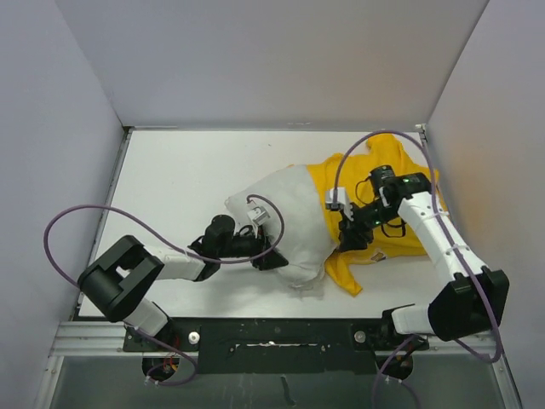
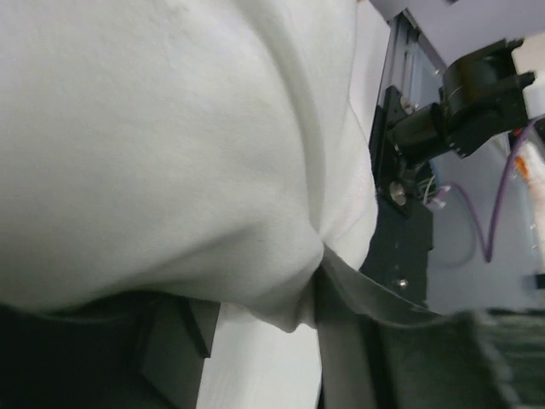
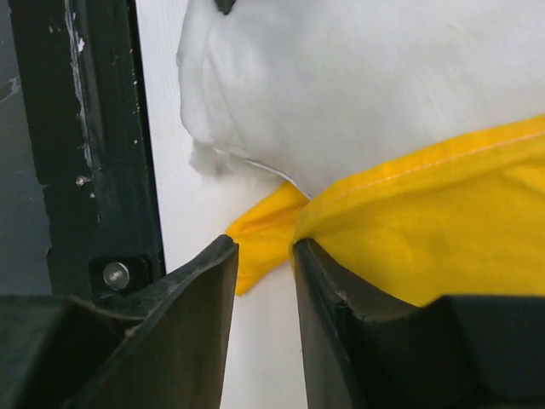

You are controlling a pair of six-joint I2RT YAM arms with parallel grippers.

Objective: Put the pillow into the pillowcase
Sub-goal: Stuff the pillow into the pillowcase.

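Observation:
The white pillow (image 1: 285, 223) lies mid-table with its right end inside the yellow pillowcase (image 1: 387, 183). The case's mouth edge wraps the pillow's right side. My left gripper (image 1: 274, 256) is at the pillow's near-left corner. In the left wrist view the pillow (image 2: 170, 145) bulges over my left gripper (image 2: 264, 294), whose jaws stand apart with a fold drooping between them. My right gripper (image 1: 347, 239) is at the near edge of the case's mouth. In the right wrist view its jaws (image 3: 264, 247) are slightly apart with yellow cloth showing between them. The pillowcase (image 3: 426, 239) hem rests against one finger (image 3: 324, 281).
Grey walls close in the table on the left, back and right. A black rail (image 1: 272, 336) runs along the near edge, close behind both grippers. Purple cables loop off each arm. The right arm's base (image 2: 477, 94) shows in the left wrist view.

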